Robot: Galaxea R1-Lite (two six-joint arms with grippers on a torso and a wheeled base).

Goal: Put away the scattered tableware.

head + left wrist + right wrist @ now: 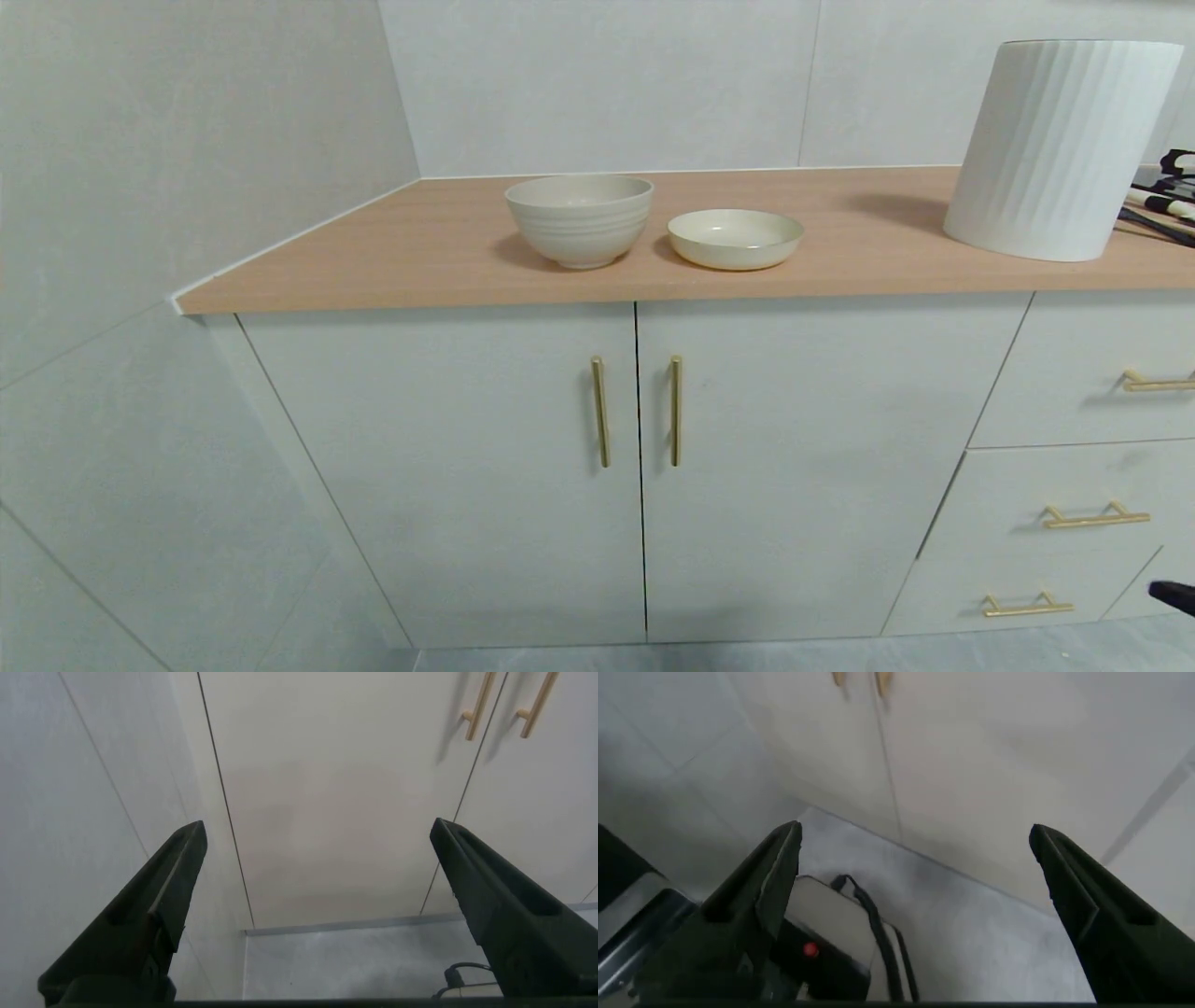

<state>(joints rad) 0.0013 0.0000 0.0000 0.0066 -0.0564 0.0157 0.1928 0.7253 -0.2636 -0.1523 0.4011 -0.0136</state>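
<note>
The bowl [579,219] and the shallow dish [735,238] sit side by side on the counter [868,247]; the left gripper [318,831] and the right gripper [915,833] hang low, jaws apart; likely one should rise and close squarely on a cabinet door handle.

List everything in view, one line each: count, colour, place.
deep bowl: one, beige, on the countertop
shallow dish: one, cream, right of the bowl
ribbed container: one, white, upright at the countertop's right end
utensils: several, dark, right of the container
cabinet doors: two, pale grey, shut, under the countertop
drawers: three, pale grey, right of the doors
left pincer: one, black, open, facing the doors
right pincer: one, black, open, above the floor
</note>
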